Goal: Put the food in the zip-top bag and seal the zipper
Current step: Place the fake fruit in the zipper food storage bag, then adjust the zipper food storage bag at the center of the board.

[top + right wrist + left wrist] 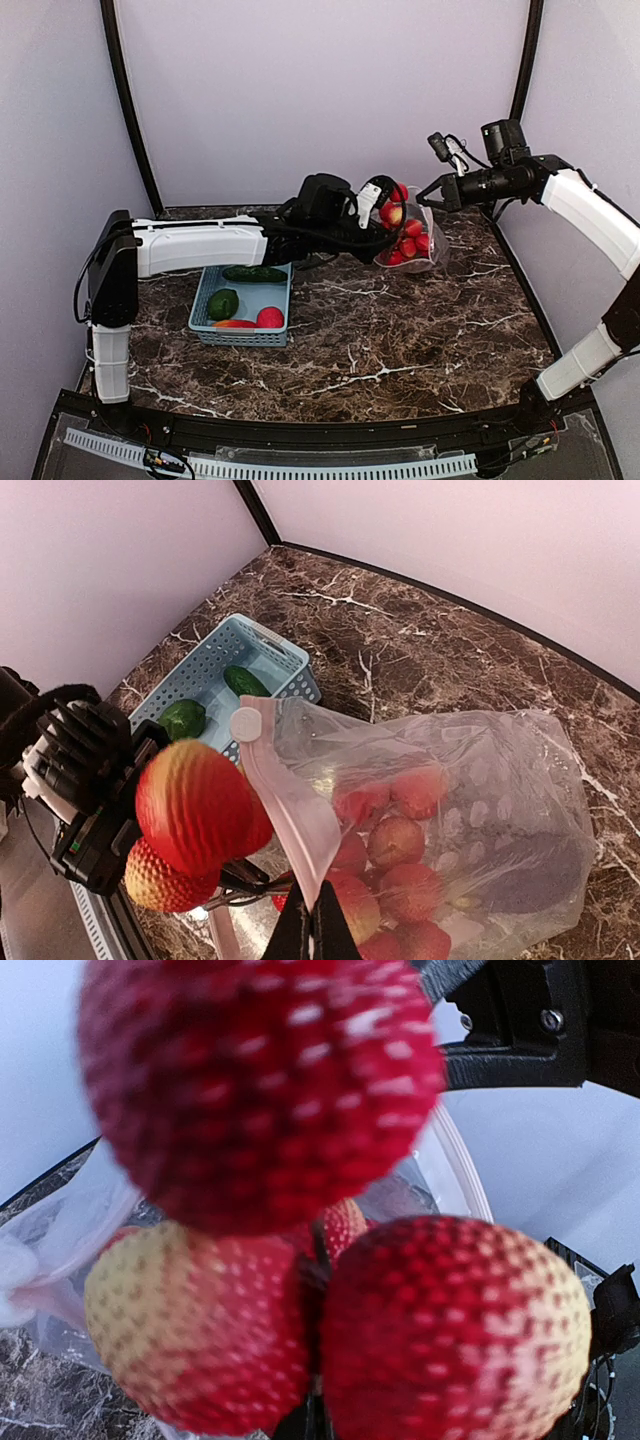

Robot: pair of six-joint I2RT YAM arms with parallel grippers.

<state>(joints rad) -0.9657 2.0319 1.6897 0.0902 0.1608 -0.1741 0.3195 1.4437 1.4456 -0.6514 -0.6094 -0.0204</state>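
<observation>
My right gripper [312, 925] is shut on the mouth edge of the clear zip-top bag [480, 800], pinching the zipper strip [290, 810] and holding the bag up and open; it also shows in the top view [432, 193]. Several red and peach fruits [400, 840] lie inside the bag [415, 245]. My left gripper [378, 200] is shut on a cluster of red and peach fruits [392, 212] and holds it at the bag's mouth. The cluster [300, 1260] fills the left wrist view, and it shows left of the zipper in the right wrist view [190, 815].
A light blue basket [205, 300] stands on the marble table left of the bag. It holds a cucumber [255, 273], an avocado [223, 303], a red fruit [269, 318] and an orange-red pepper [233, 324]. Walls close in the back and sides.
</observation>
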